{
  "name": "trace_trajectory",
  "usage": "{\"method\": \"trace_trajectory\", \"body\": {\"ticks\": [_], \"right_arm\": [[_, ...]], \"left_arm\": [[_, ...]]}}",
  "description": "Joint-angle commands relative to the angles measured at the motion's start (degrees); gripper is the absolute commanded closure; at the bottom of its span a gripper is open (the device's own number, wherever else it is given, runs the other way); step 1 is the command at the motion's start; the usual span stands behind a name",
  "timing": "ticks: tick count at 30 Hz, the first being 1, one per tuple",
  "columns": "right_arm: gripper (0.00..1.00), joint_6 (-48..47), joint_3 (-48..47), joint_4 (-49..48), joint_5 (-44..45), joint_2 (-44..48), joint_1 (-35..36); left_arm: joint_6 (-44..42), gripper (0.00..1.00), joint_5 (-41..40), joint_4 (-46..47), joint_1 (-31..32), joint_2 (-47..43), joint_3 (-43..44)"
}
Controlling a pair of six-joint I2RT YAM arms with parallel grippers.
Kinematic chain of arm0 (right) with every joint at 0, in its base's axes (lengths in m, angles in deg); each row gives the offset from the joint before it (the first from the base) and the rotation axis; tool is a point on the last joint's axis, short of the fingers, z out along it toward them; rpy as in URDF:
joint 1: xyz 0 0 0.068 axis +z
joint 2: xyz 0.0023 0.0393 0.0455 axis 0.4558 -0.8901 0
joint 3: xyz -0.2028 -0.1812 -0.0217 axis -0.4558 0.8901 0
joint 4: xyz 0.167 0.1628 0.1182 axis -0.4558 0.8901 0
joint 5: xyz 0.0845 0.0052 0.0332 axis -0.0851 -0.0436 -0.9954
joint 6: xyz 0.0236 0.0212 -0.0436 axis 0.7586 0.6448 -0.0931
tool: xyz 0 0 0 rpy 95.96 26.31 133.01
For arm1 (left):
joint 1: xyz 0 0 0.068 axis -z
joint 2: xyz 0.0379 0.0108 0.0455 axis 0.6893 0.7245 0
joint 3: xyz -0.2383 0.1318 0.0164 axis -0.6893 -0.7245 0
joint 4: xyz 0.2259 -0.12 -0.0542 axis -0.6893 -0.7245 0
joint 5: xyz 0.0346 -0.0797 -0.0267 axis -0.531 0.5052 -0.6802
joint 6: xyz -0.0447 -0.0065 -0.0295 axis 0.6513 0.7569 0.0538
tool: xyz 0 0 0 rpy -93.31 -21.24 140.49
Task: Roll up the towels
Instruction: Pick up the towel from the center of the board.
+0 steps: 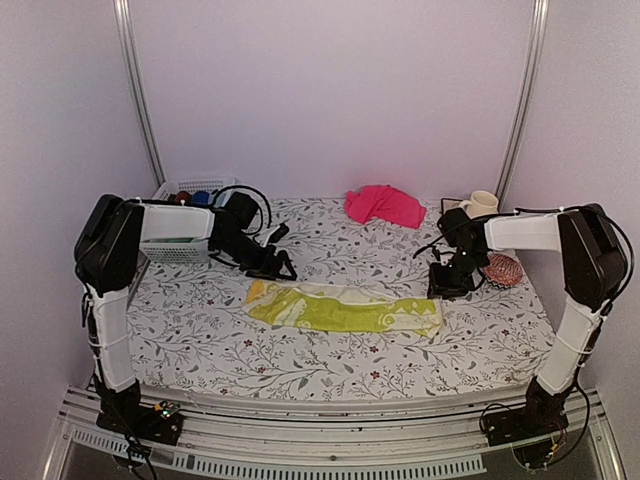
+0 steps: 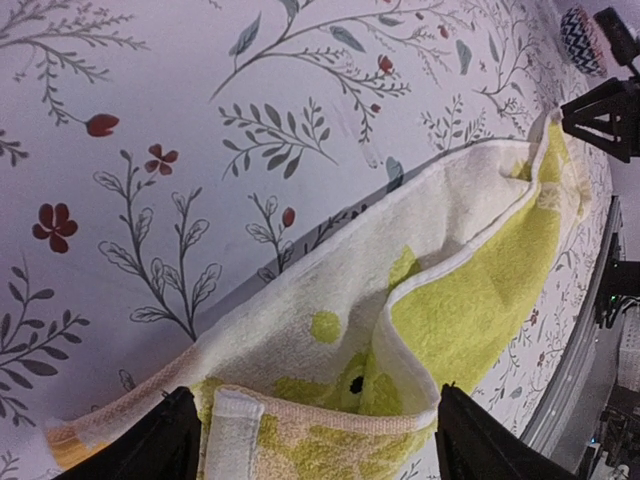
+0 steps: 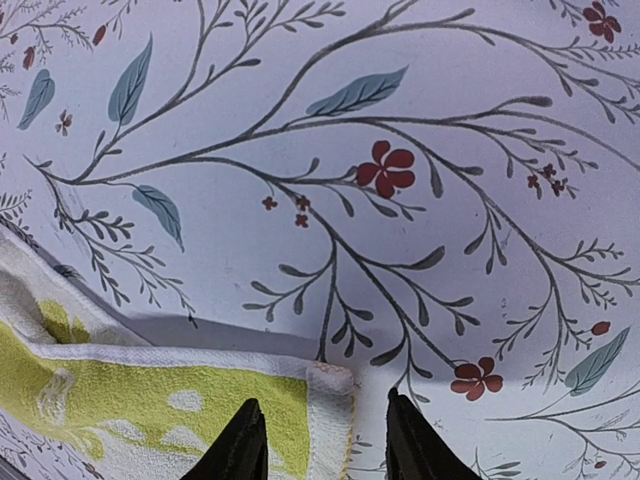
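Note:
The lime-yellow towel (image 1: 345,310) lies folded into a long strip across the middle of the floral table. My left gripper (image 1: 281,266) is at its left end. In the left wrist view the jaws (image 2: 315,450) stand wide, with the towel's doubled-over end (image 2: 330,420) between the fingers (image 2: 160,445). My right gripper (image 1: 450,287) is low at the strip's right end. Its open fingers (image 3: 243,445) straddle the towel's white-hemmed corner (image 3: 330,385). The hot pink towel (image 1: 384,205) lies crumpled at the back, away from both grippers.
A white basket (image 1: 178,190) holding coloured cloth rolls stands at the back left, behind the left arm. A cream cup (image 1: 482,203) sits at the back right. A round red-orange woven pad (image 1: 505,268) lies just right of the right gripper.

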Motion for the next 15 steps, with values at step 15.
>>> {"method": "trace_trajectory", "body": {"ticks": [15], "right_arm": [[0.61, -0.73, -1.28, -0.18, 0.23, -0.8, -0.34]], "left_arm": [[-0.01, 0.15, -1.54, -5.88, 0.54, 3.87, 7.89]]}}
